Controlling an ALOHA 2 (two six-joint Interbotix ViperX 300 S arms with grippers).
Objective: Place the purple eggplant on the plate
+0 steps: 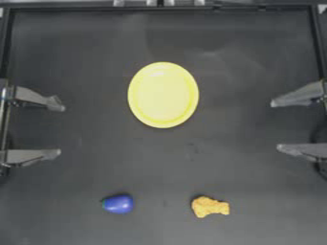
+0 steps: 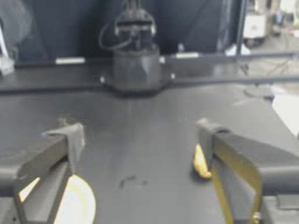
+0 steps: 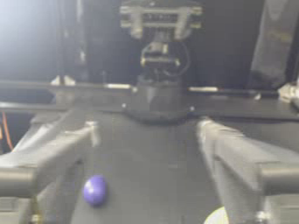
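The yellow plate (image 1: pixel 163 94) lies on the dark table (image 1: pixel 256 182), slightly above the centre of the top view, with nothing on it. The purple eggplant (image 1: pixel 118 204) rests on the table in the lower left of the top view, well apart from the plate and below it, its small green tip turned toward the left edge. A lumpy orange-yellow nugget-like piece (image 1: pixel 209 206) lies to the right of the eggplant in the lower centre, clear of it and of the plate.

The left gripper (image 1: pixel 60 128) sits at the left edge of the top view, drawn back, its jaws spread wide and holding nothing. The right gripper (image 1: pixel 275 125) sits at the right edge, likewise drawn back, jaws spread wide and empty. Both are well apart from the eggplant and from the plate.

In the right wrist view the eggplant (image 3: pixel 95 190) shows on the table beside one jaw, and a sliver of the plate (image 3: pixel 217 217) appears at the bottom edge. In the left wrist view the plate (image 2: pixel 79 202) is partly seen behind one jaw.
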